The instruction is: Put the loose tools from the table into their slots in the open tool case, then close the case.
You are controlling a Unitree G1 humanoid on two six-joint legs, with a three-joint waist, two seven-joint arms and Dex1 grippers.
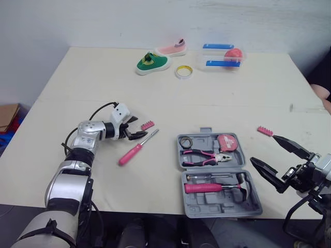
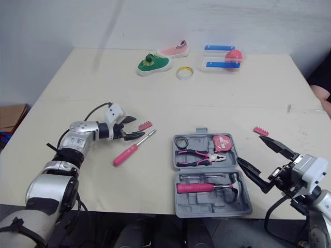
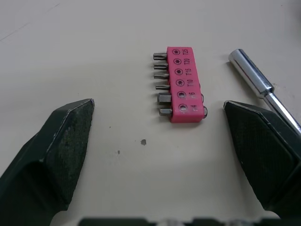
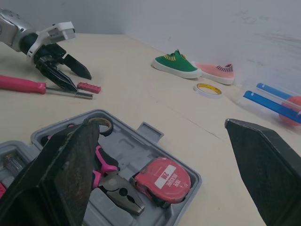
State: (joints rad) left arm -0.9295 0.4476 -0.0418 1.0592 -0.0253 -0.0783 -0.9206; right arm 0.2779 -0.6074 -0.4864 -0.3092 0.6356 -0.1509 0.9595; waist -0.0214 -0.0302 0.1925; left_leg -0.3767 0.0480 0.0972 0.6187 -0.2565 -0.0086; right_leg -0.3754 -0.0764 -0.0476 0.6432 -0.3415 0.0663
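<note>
The grey tool case (image 1: 207, 206) lies open near the table's front edge. It holds pink pliers (image 1: 204, 156), a tape measure (image 1: 227, 143) and a pink-handled hammer (image 1: 214, 187). A pink-handled screwdriver (image 1: 135, 149) lies loose to its left. Just beyond the screwdriver's tip lies a pink bit holder (image 3: 181, 84). My left gripper (image 1: 136, 128) is open, with its fingers either side of that holder and not touching it. A second pink bit holder (image 1: 265, 131) lies right of the case. My right gripper (image 1: 262, 149) hangs open at the case's right side, holding nothing.
At the table's far side are a green shoe (image 1: 152, 62), a pink shoe (image 1: 172, 49), a roll of tape (image 1: 183, 71) and a clear box (image 1: 223, 57) with blue strips and a red ball. A person's arm (image 1: 321, 93) shows at the right edge.
</note>
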